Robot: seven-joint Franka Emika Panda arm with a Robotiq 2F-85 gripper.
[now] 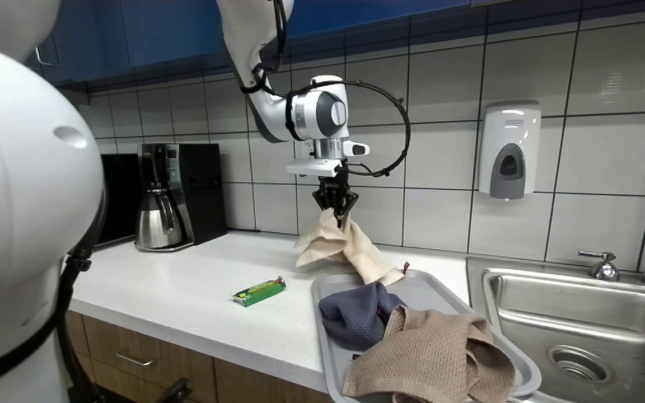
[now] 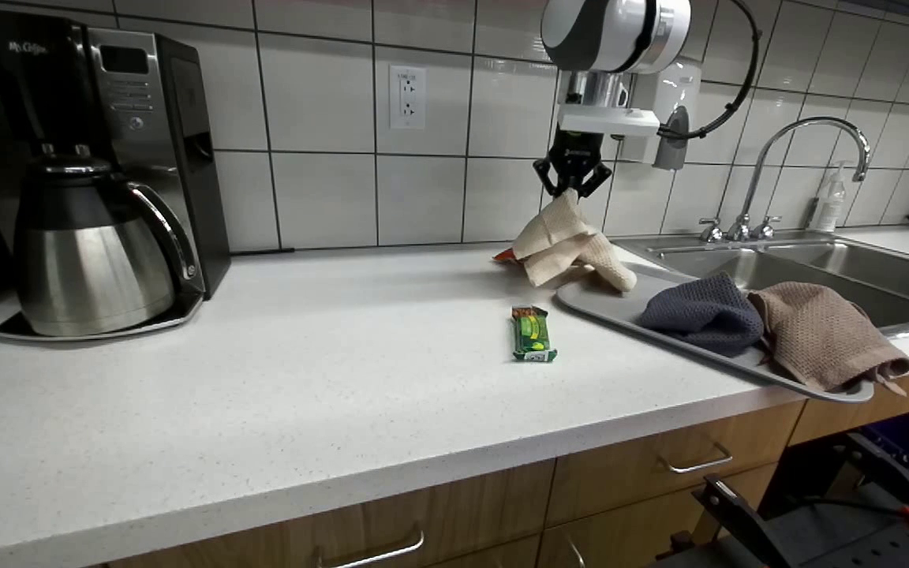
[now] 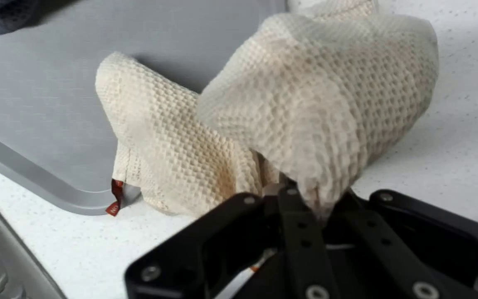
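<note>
My gripper (image 1: 337, 211) is shut on a cream waffle-weave cloth (image 1: 363, 252), pinching it from above; the black gripper (image 2: 573, 186) hangs over the counter near the tiled wall. In the wrist view the cream cloth (image 3: 181, 137) bunches up between the fingers and hides their tips. Its lower end drapes onto a corner of the grey tray (image 3: 56, 104), where a small red tag (image 3: 115, 198) shows. On that tray lie a dark blue cloth (image 1: 353, 314) and a brown cloth (image 1: 429, 352). An orange item (image 2: 505, 255) peeks out beside the cream cloth, mostly hidden.
A green wrapped bar (image 2: 532, 334) lies on the white counter left of the tray. The coffee maker (image 1: 202, 190) with its steel carafe (image 2: 95, 260) stands farther left. Right of the tray is the steel sink (image 1: 569, 324), with a soap dispenser (image 1: 510, 151) on the wall.
</note>
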